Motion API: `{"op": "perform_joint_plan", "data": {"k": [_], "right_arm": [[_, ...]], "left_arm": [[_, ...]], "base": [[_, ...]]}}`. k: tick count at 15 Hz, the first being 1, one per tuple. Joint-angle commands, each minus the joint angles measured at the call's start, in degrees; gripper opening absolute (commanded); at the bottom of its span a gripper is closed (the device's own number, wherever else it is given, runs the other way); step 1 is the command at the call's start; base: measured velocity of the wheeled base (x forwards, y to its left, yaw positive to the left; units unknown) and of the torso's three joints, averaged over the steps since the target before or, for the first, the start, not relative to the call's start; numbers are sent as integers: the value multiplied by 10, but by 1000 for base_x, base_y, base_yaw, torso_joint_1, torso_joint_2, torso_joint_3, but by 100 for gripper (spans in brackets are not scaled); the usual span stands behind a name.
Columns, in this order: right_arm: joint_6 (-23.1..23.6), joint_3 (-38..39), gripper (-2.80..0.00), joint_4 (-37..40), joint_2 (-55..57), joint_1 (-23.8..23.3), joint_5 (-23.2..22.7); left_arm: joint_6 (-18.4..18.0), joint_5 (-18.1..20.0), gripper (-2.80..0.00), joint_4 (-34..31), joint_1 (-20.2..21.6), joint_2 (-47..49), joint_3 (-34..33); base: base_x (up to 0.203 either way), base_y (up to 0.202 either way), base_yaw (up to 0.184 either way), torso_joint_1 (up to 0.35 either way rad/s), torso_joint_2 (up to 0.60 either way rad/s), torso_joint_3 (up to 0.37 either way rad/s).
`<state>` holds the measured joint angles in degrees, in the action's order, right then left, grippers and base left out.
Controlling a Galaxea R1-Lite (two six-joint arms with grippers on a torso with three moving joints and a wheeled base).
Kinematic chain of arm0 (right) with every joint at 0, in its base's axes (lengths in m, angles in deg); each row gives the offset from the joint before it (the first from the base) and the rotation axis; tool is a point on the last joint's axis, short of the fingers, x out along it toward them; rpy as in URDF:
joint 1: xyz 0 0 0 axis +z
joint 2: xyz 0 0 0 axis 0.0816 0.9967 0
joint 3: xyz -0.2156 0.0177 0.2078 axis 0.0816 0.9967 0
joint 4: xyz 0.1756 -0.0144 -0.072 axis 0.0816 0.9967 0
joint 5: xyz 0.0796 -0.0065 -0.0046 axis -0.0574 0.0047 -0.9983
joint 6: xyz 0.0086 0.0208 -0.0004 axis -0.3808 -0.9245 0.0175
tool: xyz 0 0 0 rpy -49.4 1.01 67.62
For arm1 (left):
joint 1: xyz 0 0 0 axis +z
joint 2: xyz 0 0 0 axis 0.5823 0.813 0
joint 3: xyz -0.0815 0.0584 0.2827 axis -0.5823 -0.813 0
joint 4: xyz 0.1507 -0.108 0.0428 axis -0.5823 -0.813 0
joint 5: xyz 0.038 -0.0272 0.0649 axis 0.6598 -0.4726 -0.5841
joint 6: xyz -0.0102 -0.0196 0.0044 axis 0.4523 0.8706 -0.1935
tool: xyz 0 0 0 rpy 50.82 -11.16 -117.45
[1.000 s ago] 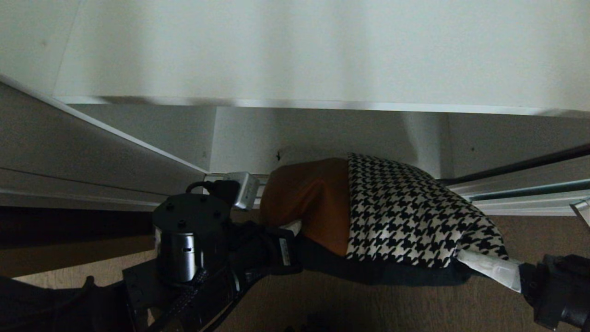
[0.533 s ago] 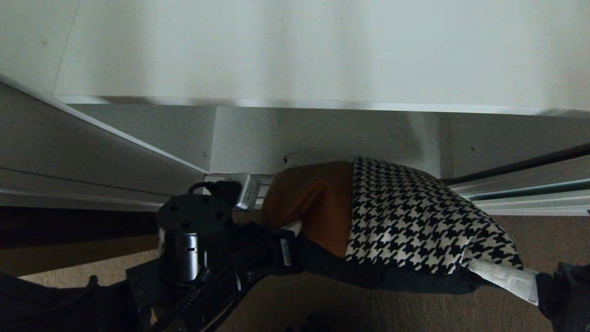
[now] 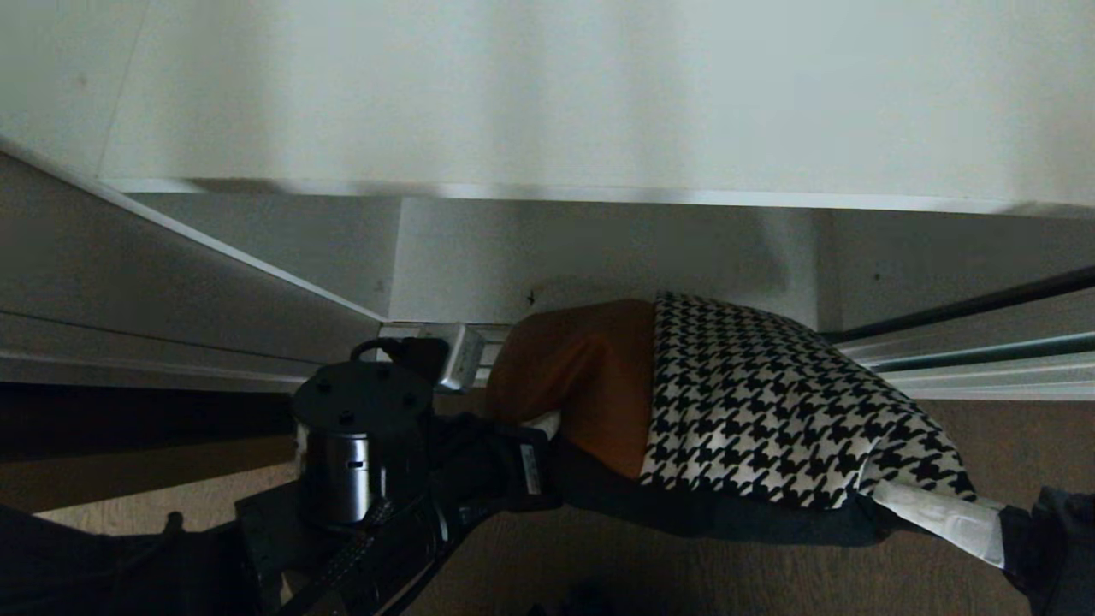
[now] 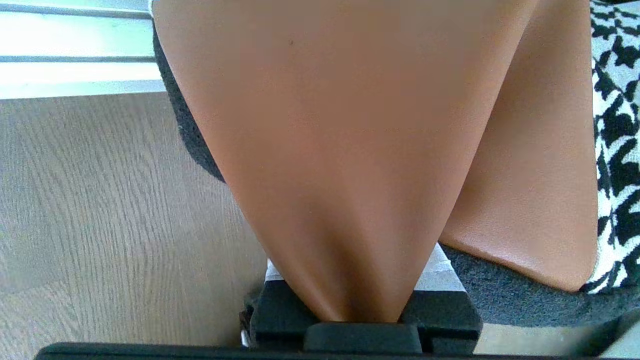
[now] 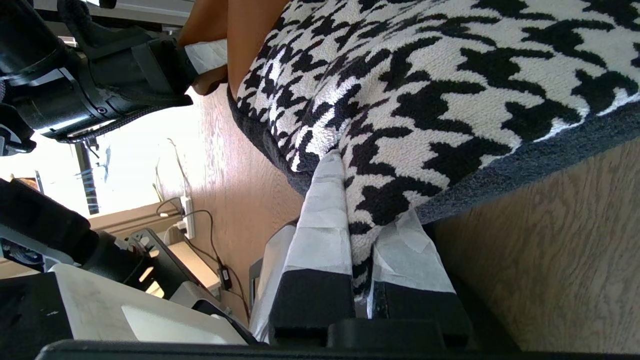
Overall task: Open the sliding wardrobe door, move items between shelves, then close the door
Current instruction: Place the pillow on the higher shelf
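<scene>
Both hands are clamped on the rectangular tan leather and black-and-white houndstooth cushion [image 3: 727, 402], left hand [image 4: 357, 295] pinching the tan corner, right hand [image 5: 362, 260] the houndstooth corner, above the wood floor [image 4: 100, 200].

Cushion [image 3: 719, 402]: tan-brown leather-like panel at 9 o'clock, black-and-white houndstooth panel at 3 o'clock, black back along 6 o'clock.
Shelf [image 3: 547, 94]: plain white, at 12 o'clock.
Floor [image 4: 100, 215]: pale brown wood grain.
Left gripper [image 4: 362, 280]: black, white-taped fingers [image 4: 440, 272].
Right gripper [image 5: 360, 260]: black, white-taped fingers [image 5: 320, 235].
Door track [image 3: 984, 364]: silver-white, at 3 o'clock.
</scene>
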<state>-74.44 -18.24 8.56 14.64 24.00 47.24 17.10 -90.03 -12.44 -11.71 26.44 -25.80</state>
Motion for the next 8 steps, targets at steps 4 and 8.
{"op": "perform_joint_plan", "data": {"k": [4,8], "right_arm": [[-1,1,-280,-2,-1,1,-2],[-1,2,-280,-2,-4,5,-3]], "left_arm": [[3,-1,-280,3,0,1,-5],[2,-1,-280,3,0,0,-4]], "base": [[-76,0,1,1,2,2],[-195,0,-1,1,3,1]]}}
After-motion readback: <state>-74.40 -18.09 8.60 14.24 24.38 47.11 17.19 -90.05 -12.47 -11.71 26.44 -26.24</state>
